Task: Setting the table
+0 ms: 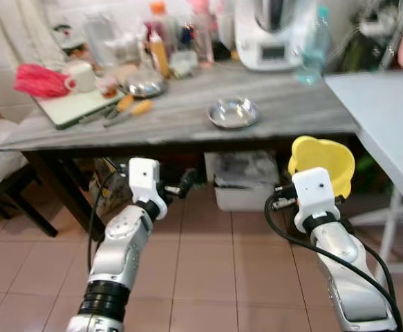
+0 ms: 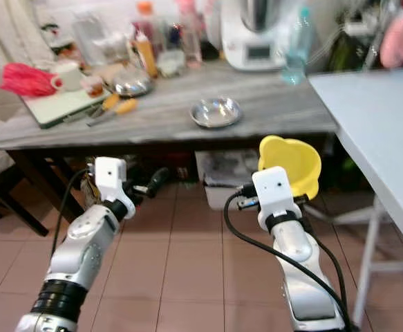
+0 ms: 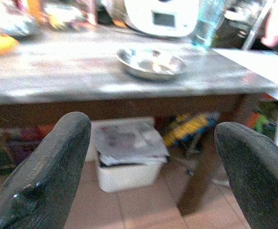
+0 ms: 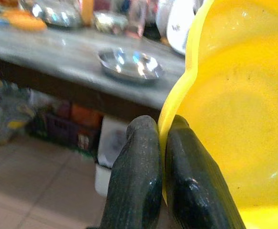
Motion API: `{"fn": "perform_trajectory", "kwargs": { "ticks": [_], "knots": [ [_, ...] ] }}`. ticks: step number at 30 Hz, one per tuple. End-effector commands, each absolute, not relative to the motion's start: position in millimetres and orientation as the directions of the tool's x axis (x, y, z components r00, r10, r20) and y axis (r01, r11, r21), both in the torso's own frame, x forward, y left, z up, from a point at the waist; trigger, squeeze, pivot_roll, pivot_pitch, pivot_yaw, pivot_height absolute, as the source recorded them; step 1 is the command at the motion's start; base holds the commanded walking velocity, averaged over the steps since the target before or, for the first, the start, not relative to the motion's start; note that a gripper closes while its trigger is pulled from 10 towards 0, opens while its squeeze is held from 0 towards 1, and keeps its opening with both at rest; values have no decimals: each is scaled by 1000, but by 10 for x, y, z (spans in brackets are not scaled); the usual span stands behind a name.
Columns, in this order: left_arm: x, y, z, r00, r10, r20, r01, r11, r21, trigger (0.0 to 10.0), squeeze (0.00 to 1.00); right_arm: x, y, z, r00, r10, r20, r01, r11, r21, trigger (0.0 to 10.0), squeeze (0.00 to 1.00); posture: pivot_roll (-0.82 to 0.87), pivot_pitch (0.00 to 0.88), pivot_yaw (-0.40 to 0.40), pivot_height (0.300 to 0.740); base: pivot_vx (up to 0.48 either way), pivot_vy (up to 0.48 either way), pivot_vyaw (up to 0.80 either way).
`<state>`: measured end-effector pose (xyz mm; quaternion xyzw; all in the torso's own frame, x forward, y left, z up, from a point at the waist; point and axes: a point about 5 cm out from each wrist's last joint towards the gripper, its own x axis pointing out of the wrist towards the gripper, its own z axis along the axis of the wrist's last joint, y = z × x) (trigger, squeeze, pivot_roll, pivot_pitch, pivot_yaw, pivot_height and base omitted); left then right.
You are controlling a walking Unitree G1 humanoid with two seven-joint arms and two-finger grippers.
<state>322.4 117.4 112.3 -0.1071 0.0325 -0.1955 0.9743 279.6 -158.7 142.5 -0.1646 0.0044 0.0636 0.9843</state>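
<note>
Two counters are seen ahead: a long grey marble-patterned counter (image 1: 187,111) across the 12 o'clock side, and a pale blue-white counter (image 1: 388,117) running in from 2 o'clock. Between and below them a tiled floor (image 1: 208,277) is spread, with a white bin of papers (image 1: 239,181) stowed under the grey counter.

At the back of the grey counter, toward 12 o'clock, a white kitchen machine (image 1: 270,34) is stood, with a clear plastic bottle (image 1: 313,45) just beside it at its 3 o'clock. A green-edged cutting board (image 1: 77,104) is set at 10 o'clock, carrying a white mug (image 1: 82,76), with a red cloth (image 1: 41,81) near it. Orange-handled utensils (image 1: 128,109) are laid beside the board, and a domed steel lid (image 1: 144,84) sits behind them.

A yellow bowl (image 1: 323,162) is held off the floor, above counter height, at 2 o'clock from the robot, its rim pinched between the narrowly closed fingers of the right end effector (image 4: 160,162). A shallow steel dish (image 1: 233,113) rests alone near the grey counter's front edge, at 12 o'clock.

The left end effector (image 3: 153,171) is held wide and holds nothing, pointed toward the space above the grey counter.
</note>
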Motion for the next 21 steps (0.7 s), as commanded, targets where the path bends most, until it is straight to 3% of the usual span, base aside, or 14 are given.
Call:
{"fn": "perform_trajectory", "kwargs": {
  "ticks": [1,21],
  "knots": [
    [3225,1317,1119,937,-347,-28,334,919,-209,10000,0,2806,-1485,1455,988,153,-15,-150,937,-316,10000,0,-116,0,103,740,424,0,0],
    [3216,1287,1123,936,-350,-24,337,917,-214,10000,0,2831,-1470,1517,985,172,12,-157,921,-356,10000,0,-115,0,106,740,414,0,0]
  ]
}}
